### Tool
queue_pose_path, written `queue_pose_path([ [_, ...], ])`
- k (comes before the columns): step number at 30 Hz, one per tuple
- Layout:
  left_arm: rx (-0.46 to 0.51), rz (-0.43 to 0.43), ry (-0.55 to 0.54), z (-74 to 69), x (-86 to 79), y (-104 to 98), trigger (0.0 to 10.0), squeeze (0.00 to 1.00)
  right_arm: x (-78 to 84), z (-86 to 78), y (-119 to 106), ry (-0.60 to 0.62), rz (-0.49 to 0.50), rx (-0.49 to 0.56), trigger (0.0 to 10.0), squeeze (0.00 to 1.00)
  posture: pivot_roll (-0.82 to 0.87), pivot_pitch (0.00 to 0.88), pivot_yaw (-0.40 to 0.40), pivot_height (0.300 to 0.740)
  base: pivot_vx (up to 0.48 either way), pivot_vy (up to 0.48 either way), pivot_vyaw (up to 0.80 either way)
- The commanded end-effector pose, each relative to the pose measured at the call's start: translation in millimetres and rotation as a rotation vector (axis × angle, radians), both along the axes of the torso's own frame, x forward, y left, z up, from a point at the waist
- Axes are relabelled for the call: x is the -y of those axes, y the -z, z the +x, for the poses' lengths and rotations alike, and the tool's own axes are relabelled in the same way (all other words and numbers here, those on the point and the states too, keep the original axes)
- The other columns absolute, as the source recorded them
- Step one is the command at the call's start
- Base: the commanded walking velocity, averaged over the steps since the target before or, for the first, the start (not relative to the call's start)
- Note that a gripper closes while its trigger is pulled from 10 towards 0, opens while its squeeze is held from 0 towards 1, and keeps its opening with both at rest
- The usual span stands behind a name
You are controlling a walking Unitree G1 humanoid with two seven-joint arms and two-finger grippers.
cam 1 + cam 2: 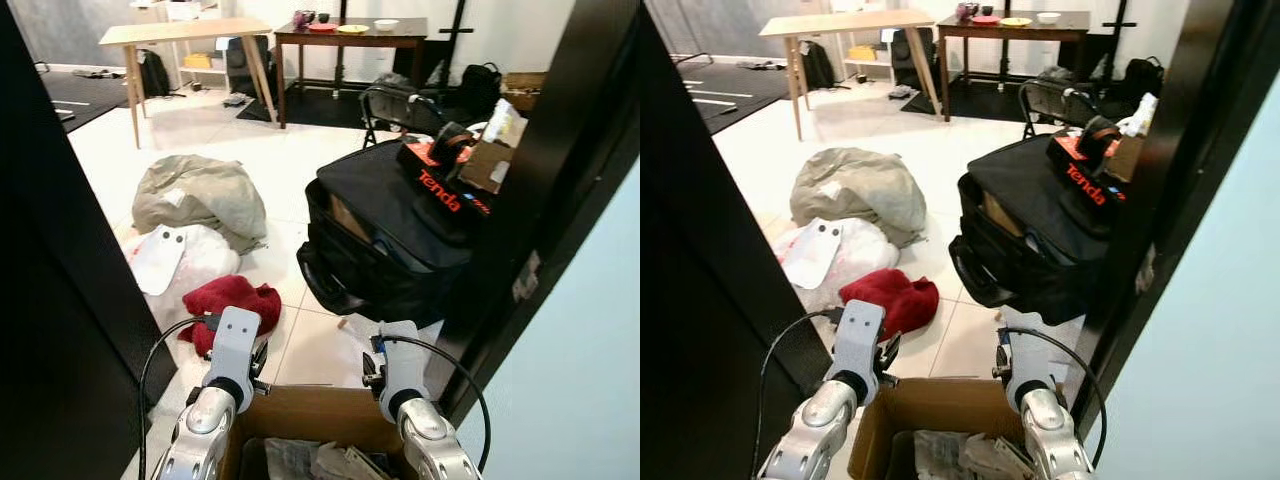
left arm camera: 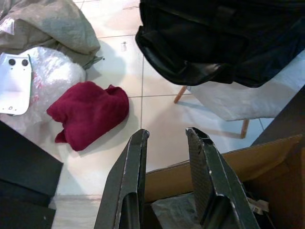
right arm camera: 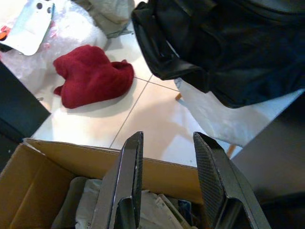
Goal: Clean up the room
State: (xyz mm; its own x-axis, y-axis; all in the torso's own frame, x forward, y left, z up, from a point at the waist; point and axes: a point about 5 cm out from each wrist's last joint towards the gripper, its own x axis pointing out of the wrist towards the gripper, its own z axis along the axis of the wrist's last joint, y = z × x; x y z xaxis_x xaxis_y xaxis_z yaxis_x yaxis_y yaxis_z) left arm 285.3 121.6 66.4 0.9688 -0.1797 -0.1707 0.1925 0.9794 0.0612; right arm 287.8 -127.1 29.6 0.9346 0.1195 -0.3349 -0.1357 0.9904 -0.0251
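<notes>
A crumpled red cloth (image 1: 232,303) lies on the white tile floor just ahead. Below me is an open cardboard box (image 1: 310,405) holding crumpled paper and wrappers (image 3: 157,210). My left gripper (image 2: 167,136) hangs open over the box's far rim, the red cloth (image 2: 88,112) on the floor beyond it. My right gripper (image 3: 167,138) is open too, above the same rim, nothing between its fingers. Behind the cloth sit a white plastic bundle (image 1: 200,255) with a flat white piece (image 1: 158,258) on it, and a grey-green fabric heap (image 1: 200,193).
A big black bag (image 1: 390,240) stands right of centre, a red-lettered Tenda box (image 1: 445,188) on top. Dark door frames (image 1: 60,300) close in on both sides. A pale wooden table (image 1: 190,33) and a dark table (image 1: 350,38) stand at the back.
</notes>
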Motion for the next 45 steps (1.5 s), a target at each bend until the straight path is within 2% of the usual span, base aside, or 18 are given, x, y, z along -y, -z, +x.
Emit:
queue_pose_path([
  [1,-0.008,-0.006,-0.004,-0.7,-1.0,1,10.0,0.0,0.8,-2.0,0,0.024,0.022,-0.004,10.0,0.0,0.0,0.062,0.009,0.738,0.0,0.0,0.0],
  [6,0.001,0.004,-0.009,0.2,-1.2,0,10.0,0.0,4.9,-2.8,1,0.057,0.012,-0.002,10.0,0.0,0.0,0.07,0.012,0.738,0.0,0.0,0.0],
  [14,-0.006,0.012,-0.016,0.8,0.0,1,10.0,0.0,6.2,-2.5,0,0.067,-0.016,0.003,10.0,0.0,0.0,0.073,0.014,0.738,0.0,-0.452,0.0],
  [16,-0.008,-0.02,-0.04,2.1,-0.5,1,10.0,0.0,6.9,-1.6,1,0.068,-0.029,-0.003,10.0,0.0,-0.01,0.073,0.011,0.738,0.0,0.0,0.0],
  [30,0.027,-0.043,-0.091,10.1,-0.8,-6,10.0,0.0,-1.1,2.4,-5,-0.014,-0.037,0.022,10.0,0.0,-0.03,0.076,-0.019,0.738,0.0,0.0,0.0],
  [45,0.032,-0.044,-0.086,10.6,-0.2,-6,10.0,0.0,-1.3,0.8,-5,-0.003,-0.032,0.023,10.0,0.0,-0.03,0.08,-0.009,0.738,0.0,0.0,0.0],
])
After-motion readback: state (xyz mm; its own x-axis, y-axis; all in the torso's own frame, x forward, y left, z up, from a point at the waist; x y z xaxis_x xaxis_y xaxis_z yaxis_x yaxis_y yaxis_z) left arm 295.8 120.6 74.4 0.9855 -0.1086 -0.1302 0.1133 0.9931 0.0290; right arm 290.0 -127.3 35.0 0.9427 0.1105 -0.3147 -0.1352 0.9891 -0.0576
